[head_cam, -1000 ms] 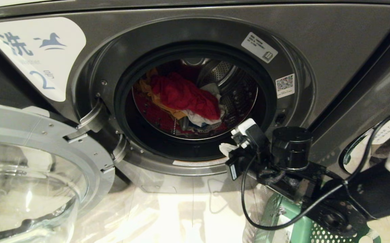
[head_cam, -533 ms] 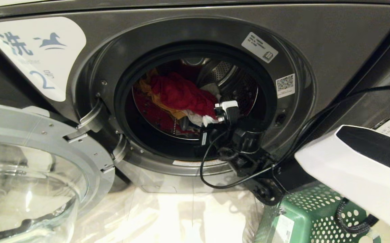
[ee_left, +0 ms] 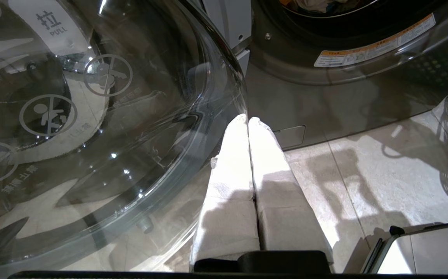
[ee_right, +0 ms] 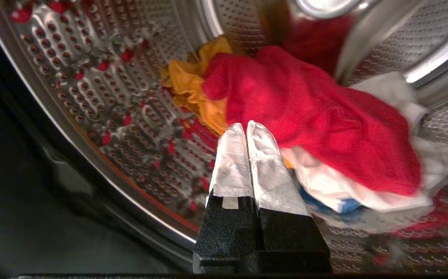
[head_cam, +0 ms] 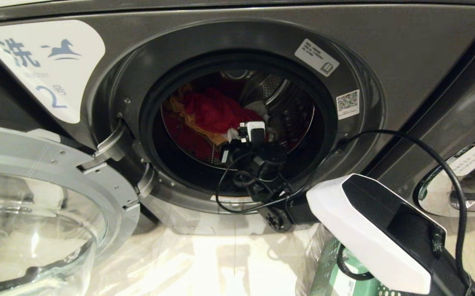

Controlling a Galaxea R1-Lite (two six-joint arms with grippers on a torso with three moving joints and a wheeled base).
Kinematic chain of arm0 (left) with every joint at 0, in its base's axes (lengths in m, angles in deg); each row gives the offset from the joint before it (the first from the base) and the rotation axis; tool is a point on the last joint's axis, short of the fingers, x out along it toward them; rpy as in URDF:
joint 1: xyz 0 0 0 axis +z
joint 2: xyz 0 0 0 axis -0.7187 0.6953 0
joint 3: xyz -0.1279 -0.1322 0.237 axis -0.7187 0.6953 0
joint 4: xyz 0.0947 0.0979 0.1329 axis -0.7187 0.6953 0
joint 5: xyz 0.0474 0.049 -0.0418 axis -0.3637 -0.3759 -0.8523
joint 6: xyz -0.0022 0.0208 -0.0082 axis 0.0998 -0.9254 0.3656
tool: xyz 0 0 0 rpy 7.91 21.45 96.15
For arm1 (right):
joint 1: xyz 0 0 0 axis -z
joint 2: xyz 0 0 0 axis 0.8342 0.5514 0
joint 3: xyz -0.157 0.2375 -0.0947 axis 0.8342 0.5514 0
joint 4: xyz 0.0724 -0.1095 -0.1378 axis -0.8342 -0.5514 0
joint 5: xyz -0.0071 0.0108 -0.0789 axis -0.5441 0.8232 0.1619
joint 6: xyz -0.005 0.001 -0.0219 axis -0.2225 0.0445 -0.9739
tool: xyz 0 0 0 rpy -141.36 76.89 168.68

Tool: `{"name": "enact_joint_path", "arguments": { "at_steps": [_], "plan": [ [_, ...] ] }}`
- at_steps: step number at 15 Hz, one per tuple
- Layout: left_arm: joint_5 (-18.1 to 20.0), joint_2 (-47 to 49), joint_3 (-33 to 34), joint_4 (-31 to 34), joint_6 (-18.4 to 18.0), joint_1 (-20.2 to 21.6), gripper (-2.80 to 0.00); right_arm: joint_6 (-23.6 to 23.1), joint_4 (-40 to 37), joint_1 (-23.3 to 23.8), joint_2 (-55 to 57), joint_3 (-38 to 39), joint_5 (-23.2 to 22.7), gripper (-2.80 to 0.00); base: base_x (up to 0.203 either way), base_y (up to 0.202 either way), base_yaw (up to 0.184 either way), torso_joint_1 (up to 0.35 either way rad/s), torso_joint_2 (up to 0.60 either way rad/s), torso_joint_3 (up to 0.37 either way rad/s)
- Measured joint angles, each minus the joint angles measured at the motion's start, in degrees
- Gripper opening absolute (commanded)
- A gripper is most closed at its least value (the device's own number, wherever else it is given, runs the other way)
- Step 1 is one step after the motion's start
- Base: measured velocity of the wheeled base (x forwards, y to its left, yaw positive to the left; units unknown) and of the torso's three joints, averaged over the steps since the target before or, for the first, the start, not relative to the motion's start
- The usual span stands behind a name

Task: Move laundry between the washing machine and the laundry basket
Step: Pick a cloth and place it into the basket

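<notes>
Right wrist view: right gripper (ee_right: pixel 246 128), fingers pressed together and empty, is inside the washing machine (head_cam: pixel 237 37) drum, with the laundry (ee_right: pixel 309 116) heaped just beyond its tips on the drum floor; left gripper (ee_left: pixel 247 122) is shut too.

The washing machine (head_cam: pixel 237 37) is seen from above and close in the head view, its open drum centred. The floor (ee_left: pixel 363 170) beside the open glass door (ee_left: pixel 92 116) is looked down on from the left wrist. The drum interior, shared with the head view, is seen very near from the right wrist.
</notes>
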Motion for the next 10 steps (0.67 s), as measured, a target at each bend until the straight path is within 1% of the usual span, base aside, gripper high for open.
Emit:
{"name": "enact_joint_path", "arguments": {
  "at_steps": [2, 4, 5, 6, 8, 10],
  "plan": [
    [0.0, 0.0, 0.0, 0.0, -0.01, 0.0, -2.8, 0.26, -2.7, 0.02, 2.94, -3.17, -0.55, -2.8, 0.0, 0.0, 0.0, 0.0, 0.0, 0.0],
    [0.0, 0.0, 0.0, -0.02, 0.0, 0.0, -2.8, -0.02, -3.12, 0.06, 3.69, -3.67, -0.81, -2.8, 0.0, 0.0, 0.0, 0.0, 0.0, 0.0],
    [0.0, 0.0, 0.0, -0.05, 0.0, 0.0, -2.8, -0.04, -3.98, 0.06, 2.83, -2.59, -1.05, -2.8, 0.0, 0.0, 0.0, 0.0, 0.0, 0.0],
    [0.0, 0.0, 0.0, -0.01, 0.0, 0.0, -2.8, -0.02, -5.41, 0.06, 0.95, 0.04, -1.61, -2.8, 0.0, 0.0, 0.0, 0.0, 0.0, 0.0],
    [0.0, 0.0, 0.0, -0.03, -0.01, 0.0, -2.8, -0.01, -6.89, 0.09, -4.55, 9.37, -3.24, -2.8, 0.0, 0.0, 0.0, 0.0, 0.0, 0.0],
    [0.0, 0.0, 0.0, 0.0, 0.0, 0.0, -2.8, 0.04, -7.41, 0.35, -11.96, 23.82, -5.27, -2.8, 0.0, 0.0, 0.0, 0.0, 0.0, 0.0]
  ]
}}
